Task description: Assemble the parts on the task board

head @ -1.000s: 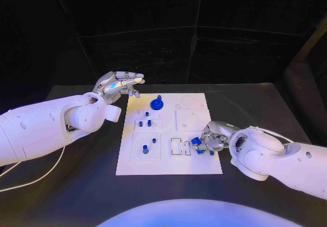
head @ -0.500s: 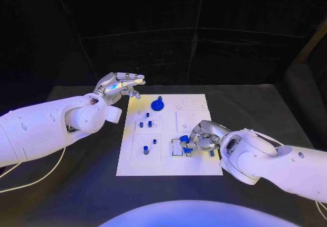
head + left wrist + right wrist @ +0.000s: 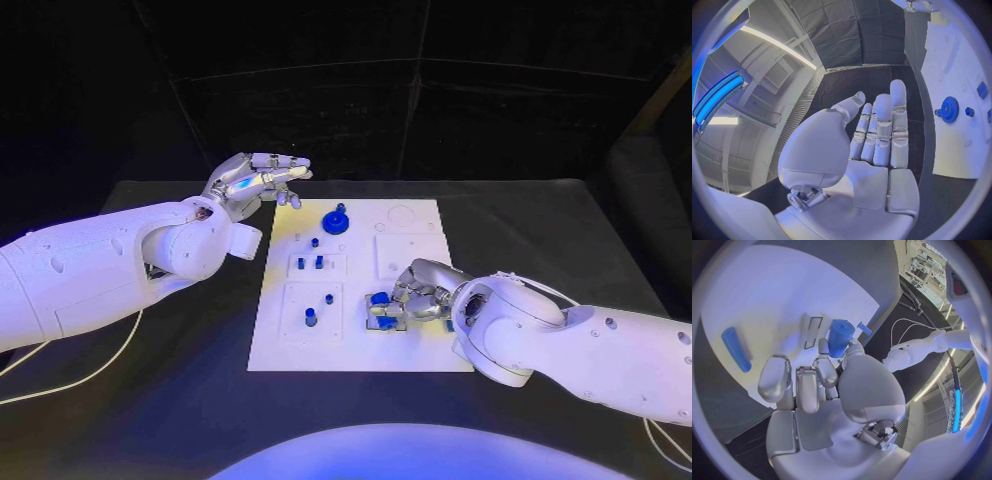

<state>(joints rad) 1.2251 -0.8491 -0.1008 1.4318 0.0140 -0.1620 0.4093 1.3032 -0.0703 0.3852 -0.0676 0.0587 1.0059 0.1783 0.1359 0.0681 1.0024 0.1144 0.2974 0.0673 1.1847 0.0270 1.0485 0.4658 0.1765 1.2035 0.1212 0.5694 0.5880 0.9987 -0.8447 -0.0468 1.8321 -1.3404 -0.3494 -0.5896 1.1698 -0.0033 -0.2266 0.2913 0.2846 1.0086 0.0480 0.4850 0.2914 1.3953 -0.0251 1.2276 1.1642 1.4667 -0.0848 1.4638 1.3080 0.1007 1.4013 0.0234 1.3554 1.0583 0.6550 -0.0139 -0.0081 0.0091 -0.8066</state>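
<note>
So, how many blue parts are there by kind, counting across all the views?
gear: 1
small standing pegs: 6
held cylinder, in right hand: 1
loose cylinder, lying on task board: 1
total: 9

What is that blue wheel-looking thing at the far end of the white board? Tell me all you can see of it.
The blue gear is a round, toothed disc that looks like plastic, with a small separate peg standing just beyond its edge. It lies flat on the task board, near the board's far edge and toward the left hand's side. The left hand hovers beyond it, fingers apart, not touching it. In the left wrist view the gear shows its toothed rim clearly. Nothing else touches it.
</note>
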